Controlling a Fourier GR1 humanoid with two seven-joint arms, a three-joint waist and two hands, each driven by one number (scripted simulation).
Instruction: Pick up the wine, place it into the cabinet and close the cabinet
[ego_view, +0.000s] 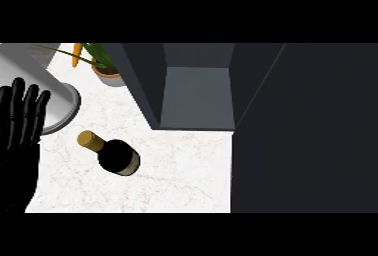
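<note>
Dark round wine bottle (117, 157) with a gold top sits on the white marbled bench (177, 175), near the open grey cabinet (196, 95). Left hand (18, 140) rests at the left edge, fingers straight, spread, holding nothing.

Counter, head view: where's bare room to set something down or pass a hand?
Widest bare counter: between the wine bottle, the open cabinet and the dark panel at right. Narrower strip between the potted plant, the grey round vessel and the cabinet's left wall. Crowded at left: resting left hand, vessel and bottle sit close.
</note>
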